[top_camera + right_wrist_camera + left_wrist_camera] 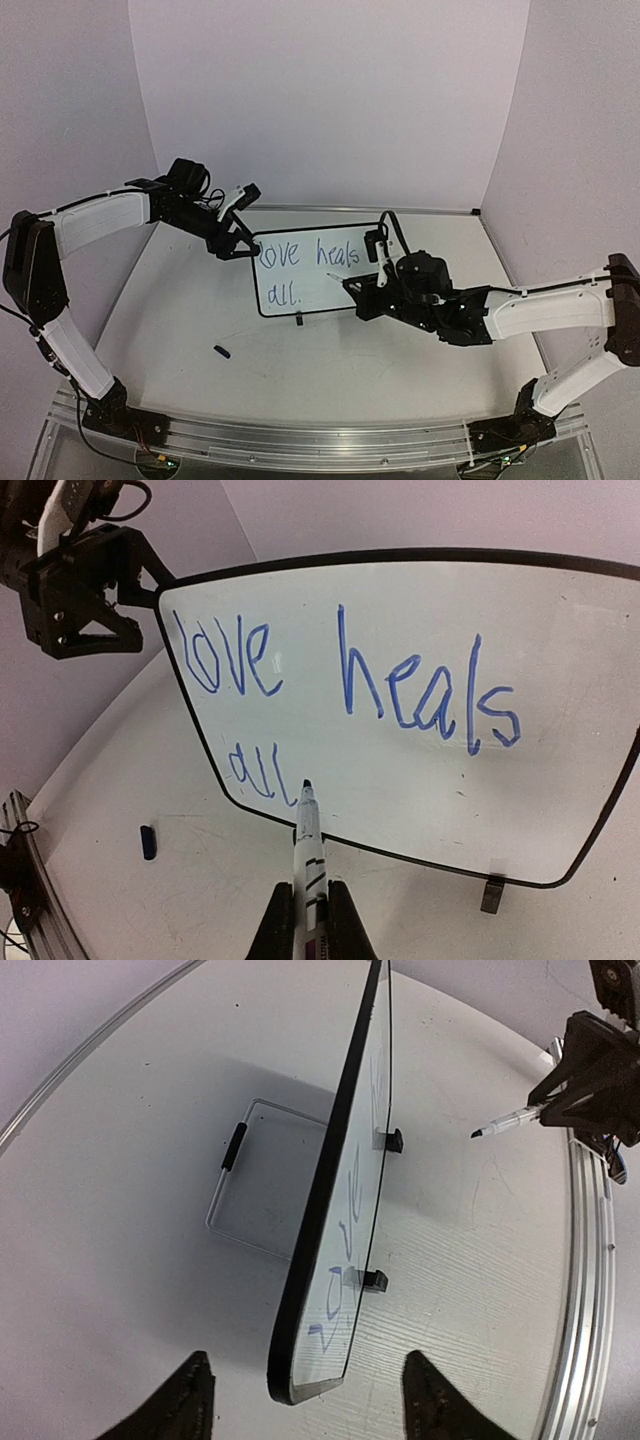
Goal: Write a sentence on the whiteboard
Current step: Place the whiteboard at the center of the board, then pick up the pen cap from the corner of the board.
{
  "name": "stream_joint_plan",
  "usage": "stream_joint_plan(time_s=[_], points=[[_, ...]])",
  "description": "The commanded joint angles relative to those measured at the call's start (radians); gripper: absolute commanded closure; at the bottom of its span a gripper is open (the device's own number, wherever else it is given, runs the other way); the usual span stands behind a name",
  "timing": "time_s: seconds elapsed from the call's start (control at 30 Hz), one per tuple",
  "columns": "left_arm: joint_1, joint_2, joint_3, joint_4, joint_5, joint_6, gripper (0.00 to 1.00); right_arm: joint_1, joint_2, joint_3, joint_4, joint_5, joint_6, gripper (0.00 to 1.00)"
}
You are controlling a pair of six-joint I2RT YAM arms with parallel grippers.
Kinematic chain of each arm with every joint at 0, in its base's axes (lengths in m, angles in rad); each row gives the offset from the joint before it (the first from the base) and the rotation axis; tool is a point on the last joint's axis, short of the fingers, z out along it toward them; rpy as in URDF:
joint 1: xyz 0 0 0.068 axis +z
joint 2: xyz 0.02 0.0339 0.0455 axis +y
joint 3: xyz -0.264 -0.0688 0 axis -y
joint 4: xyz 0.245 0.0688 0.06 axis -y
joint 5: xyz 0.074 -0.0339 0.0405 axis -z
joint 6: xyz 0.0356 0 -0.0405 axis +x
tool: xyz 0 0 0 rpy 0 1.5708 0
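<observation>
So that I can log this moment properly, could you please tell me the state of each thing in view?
whiteboard: standing upright.
sentence: written in blue, two lines, "love heals all."
marker: uncapped, tip off the board.
cap: off the marker, lying on the table.
left gripper: open, astride the board's edge.
right gripper: shut on the marker.
</observation>
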Motion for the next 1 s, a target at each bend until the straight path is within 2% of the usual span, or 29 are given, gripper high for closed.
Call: stream_joint_plan(time_s=[0.0,0.07,0.17,0.37,0.5,0.63,0.73,0.97], points=[[0.005,-0.055,0.038,0.008,-0.007,-0.004,0.17,0.0,-0.076,-0.018,0.006,0.058,-0.009,1.0],[0.007,-0.07,0.04,0.018,-0.026,-0.023,0.09,0.001,-0.095,-0.028,0.0,0.065,-0.015,1.0],[0.012,-0.099,0.029,0.049,-0.045,-0.043,0.03,0.001,-0.123,-0.035,-0.034,0.086,-0.013,1.0],[0.029,-0.172,0.038,0.068,-0.077,-0.063,0.01,0.001,-0.192,-0.045,-0.107,0.073,0.001,1.0],[0.033,-0.258,0.032,0.14,-0.151,-0.122,0.01,0.0,-0.255,-0.054,-0.155,0.078,0.027,1.0],[0.031,-0.347,-0.029,0.226,-0.211,-0.29,0.01,0.001,-0.314,-0.068,-0.195,0.09,0.072,1.0],[0.031,-0.45,-0.166,0.299,-0.307,-0.462,0.02,0.001,-0.341,-0.069,-0.236,0.074,0.091,1.0],[0.031,-0.656,-0.541,0.343,-0.358,-0.847,0.05,0.0,-0.357,-0.097,-0.272,0.052,0.144,1.0]])
